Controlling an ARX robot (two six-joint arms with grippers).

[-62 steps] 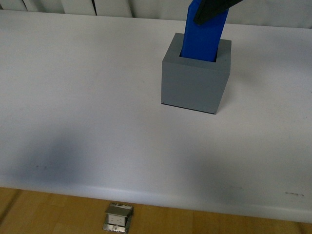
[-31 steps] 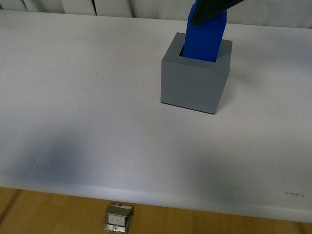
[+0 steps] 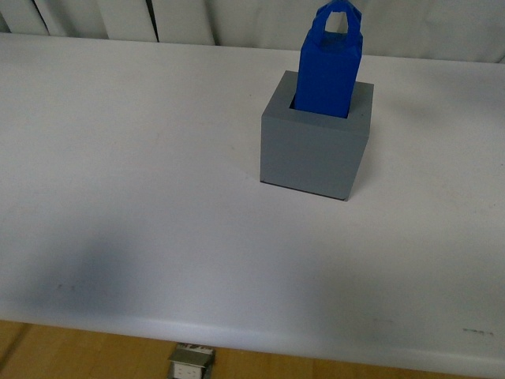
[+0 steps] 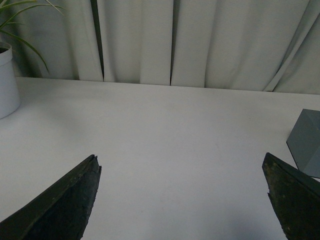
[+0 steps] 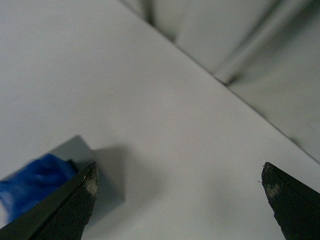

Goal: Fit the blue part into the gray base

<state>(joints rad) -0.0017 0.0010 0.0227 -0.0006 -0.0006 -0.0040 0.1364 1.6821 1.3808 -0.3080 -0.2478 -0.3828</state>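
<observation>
The blue part (image 3: 330,69) stands upright in the recess of the gray base (image 3: 314,150) on the white table, its arched loop handle on top, free of any gripper. Neither gripper shows in the front view. In the right wrist view the right gripper (image 5: 181,172) is open and empty above the table, with the blue part (image 5: 30,184) blurred and the gray base (image 5: 100,180) beside one fingertip. In the left wrist view the left gripper (image 4: 181,162) is open and empty over bare table, with a corner of the gray base (image 4: 306,142) at the picture's edge.
The white table (image 3: 142,174) runs to a front edge with wooden floor and a metal floor box (image 3: 189,365) below. Pale curtains (image 4: 200,40) hang behind the table. A white plant pot (image 4: 7,82) stands on the table in the left wrist view.
The right gripper that held the top of the blue part has let go and left the front view. The blue part now stands alone in the base, handle showing.
</observation>
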